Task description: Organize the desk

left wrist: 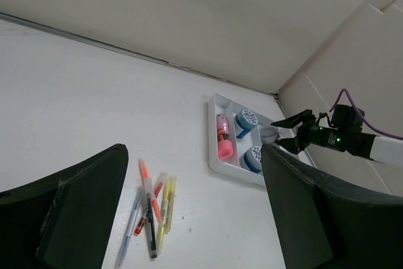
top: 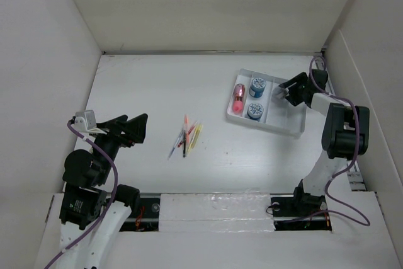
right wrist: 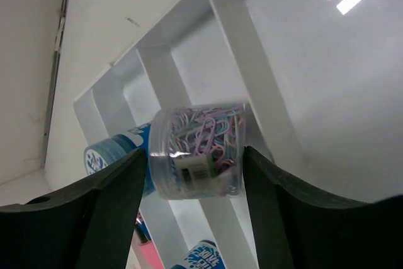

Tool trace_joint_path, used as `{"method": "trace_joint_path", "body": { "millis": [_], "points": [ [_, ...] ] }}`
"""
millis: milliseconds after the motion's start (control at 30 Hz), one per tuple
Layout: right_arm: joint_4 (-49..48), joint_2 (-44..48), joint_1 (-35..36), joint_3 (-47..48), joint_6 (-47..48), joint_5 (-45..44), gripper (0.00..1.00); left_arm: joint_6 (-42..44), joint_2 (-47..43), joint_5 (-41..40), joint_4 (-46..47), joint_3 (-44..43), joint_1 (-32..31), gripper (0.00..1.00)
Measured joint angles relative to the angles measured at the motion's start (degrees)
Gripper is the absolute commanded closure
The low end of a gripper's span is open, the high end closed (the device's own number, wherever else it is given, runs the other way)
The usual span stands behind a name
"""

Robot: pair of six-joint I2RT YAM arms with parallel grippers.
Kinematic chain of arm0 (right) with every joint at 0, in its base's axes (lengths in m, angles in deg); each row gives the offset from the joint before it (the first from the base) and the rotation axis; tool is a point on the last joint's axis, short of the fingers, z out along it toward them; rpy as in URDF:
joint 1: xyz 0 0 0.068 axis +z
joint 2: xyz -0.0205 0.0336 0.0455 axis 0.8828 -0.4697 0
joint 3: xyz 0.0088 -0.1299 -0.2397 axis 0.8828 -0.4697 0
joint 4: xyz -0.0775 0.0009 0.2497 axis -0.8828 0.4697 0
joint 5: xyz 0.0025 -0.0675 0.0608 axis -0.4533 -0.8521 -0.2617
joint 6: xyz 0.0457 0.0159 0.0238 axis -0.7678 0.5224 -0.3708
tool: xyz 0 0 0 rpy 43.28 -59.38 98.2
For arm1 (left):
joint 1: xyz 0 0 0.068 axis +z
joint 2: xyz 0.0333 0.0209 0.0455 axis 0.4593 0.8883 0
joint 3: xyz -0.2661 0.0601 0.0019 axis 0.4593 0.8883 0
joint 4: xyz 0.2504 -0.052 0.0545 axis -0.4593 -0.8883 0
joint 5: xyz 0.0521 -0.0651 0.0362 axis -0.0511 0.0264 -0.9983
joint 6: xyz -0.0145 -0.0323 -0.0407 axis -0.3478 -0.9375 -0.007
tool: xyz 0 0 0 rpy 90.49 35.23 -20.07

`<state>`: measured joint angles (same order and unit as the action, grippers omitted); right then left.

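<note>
The white desk (top: 145, 86) bears a loose cluster of several pens and highlighters (top: 187, 135), also in the left wrist view (left wrist: 150, 209). My left gripper (top: 133, 124) is open and empty, left of the pens (left wrist: 194, 149). At the back right stands a white compartmented tray (top: 267, 127). My right gripper (top: 282, 91) is opening around a clear tub of coloured paper clips (right wrist: 196, 152), on its side just over a tray divider (right wrist: 233, 48). The tub also shows in the left wrist view (left wrist: 269, 133).
The tray (left wrist: 233, 171) holds a pink cylindrical item (top: 238, 98) and two blue-lidded tubs (top: 257, 86) (top: 254, 111). White walls close the desk on three sides. A rail (top: 208, 203) runs along the front edge.
</note>
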<state>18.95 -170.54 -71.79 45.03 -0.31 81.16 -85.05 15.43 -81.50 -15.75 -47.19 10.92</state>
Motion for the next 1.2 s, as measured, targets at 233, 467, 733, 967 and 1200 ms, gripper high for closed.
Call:
{"method": "trace_joint_path", "body": {
  "millis": [233,467,733,967,1200],
  "points": [
    [1.22,1.51,-0.74,-1.46,0.90,-2.62,0.27,0.00,0.00,0.00,0.02,0.02,0.00,0.17],
    [3.56,8.24,-0.79,-5.09,1.60,-9.29,0.42,0.00,0.00,0.02,0.07,0.17,0.00,0.17],
    [9.70,13.40,7.26,-2.25,5.09,-24.96,0.36,0.00,0.00,0.02,0.09,0.22,0.00,0.17],
    [14.05,10.36,15.28,1.09,8.55,-33.64,0.11,0.00,0.00,0.02,0.13,0.22,0.00,0.17],
    [18.21,6.27,19.54,4.15,10.86,-43.71,0.05,0.00,0.00,0.04,0.17,0.22,0.00,0.17]
  ]
}}
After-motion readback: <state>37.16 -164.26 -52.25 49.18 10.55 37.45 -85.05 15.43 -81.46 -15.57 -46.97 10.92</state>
